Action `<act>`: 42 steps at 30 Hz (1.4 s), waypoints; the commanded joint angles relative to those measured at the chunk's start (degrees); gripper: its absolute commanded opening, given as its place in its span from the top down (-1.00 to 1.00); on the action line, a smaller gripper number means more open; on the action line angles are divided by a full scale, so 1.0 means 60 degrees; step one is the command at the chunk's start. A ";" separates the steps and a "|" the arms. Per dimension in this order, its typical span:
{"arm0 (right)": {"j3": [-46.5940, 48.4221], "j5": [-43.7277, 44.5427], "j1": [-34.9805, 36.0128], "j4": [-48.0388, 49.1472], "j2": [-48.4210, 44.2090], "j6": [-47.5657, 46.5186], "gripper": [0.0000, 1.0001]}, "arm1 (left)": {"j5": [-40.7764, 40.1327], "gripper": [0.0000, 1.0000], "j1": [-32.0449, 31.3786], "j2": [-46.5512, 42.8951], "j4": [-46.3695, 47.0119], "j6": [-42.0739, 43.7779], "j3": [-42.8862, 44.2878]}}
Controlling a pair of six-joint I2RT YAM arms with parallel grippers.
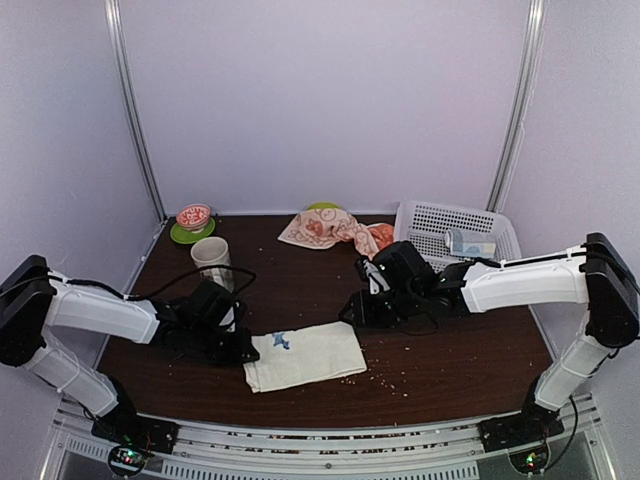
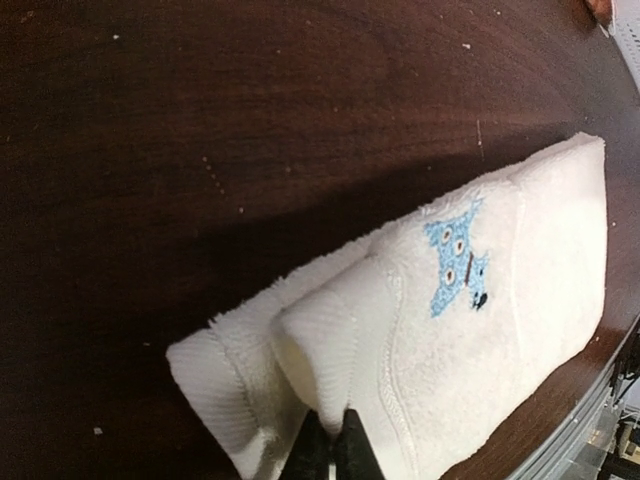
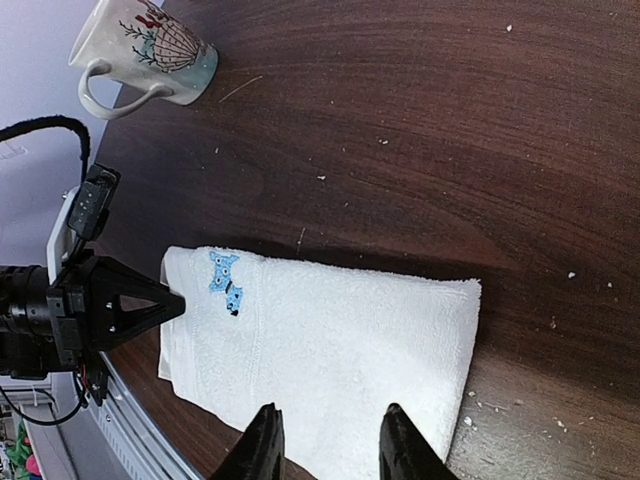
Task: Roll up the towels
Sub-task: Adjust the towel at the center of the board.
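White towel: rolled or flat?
Folded flat, not rolled. The white towel lies as a layered rectangle; the left gripper pinches a small raised fold at one end.

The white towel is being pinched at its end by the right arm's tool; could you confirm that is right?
Not quite: the left tool pinches the white towel at its end, as the left wrist view shows. The right tool is open, holding nothing.

White towel [image 1: 305, 357] w/ blue motif; dark brown table [image 1: 460, 350]; cream mug [image 1: 211, 257], red & teal print
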 commanded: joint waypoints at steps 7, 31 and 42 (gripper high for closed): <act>-0.0110 -0.0032 -0.0084 0.0193 -0.0240 0.0000 0.37 | -0.0082 1.00 0.0037 -0.1047 -0.0791 0.0194 0.0419; 0.0219 -0.0798 -0.0102 -0.0093 0.1014 0.0402 0.16 | -0.0776 1.00 0.0037 -0.2295 -0.2327 -0.0134 -0.0233; 0.0258 -0.1833 -0.0099 0.0535 0.1923 0.0853 0.21 | -0.0990 1.00 0.0034 -0.2480 -0.2704 -0.0082 -0.0363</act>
